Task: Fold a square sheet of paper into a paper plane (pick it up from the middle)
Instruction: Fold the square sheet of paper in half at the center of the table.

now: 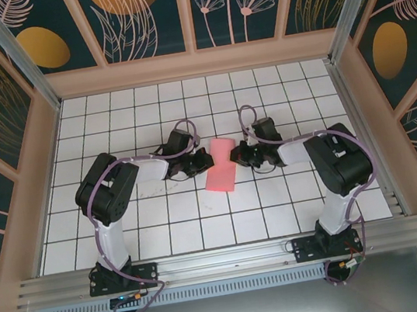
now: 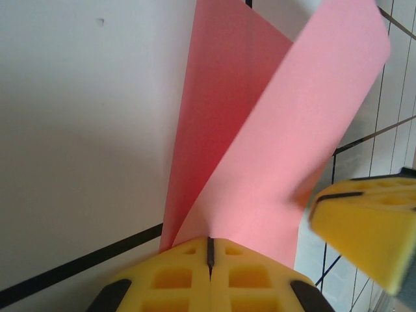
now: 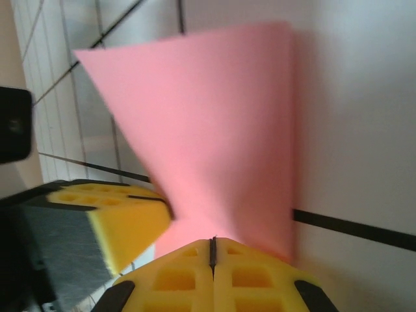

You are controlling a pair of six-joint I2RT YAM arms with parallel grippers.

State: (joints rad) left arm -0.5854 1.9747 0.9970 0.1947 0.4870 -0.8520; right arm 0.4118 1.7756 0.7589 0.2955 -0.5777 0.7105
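The square sheet of paper (image 1: 221, 171) is salmon pink and bent over into a loose fold between the two grippers near the middle of the table. My left gripper (image 1: 206, 162) is shut on its left edge. In the left wrist view the sheet (image 2: 260, 130) rises in two layers from the closed left gripper (image 2: 210, 250). My right gripper (image 1: 235, 157) is shut on the opposite edge, and the right wrist view has the paper (image 3: 214, 123) fanning up from the closed right gripper (image 3: 212, 250). The paper plane is not made yet.
The table (image 1: 164, 225) is white with a black grid, and patterned walls (image 1: 141, 17) stand on three sides. A metal rail (image 1: 224, 259) carrying both arm bases runs along the near edge. Each wrist view catches a yellow finger of the opposite gripper, close to the paper.
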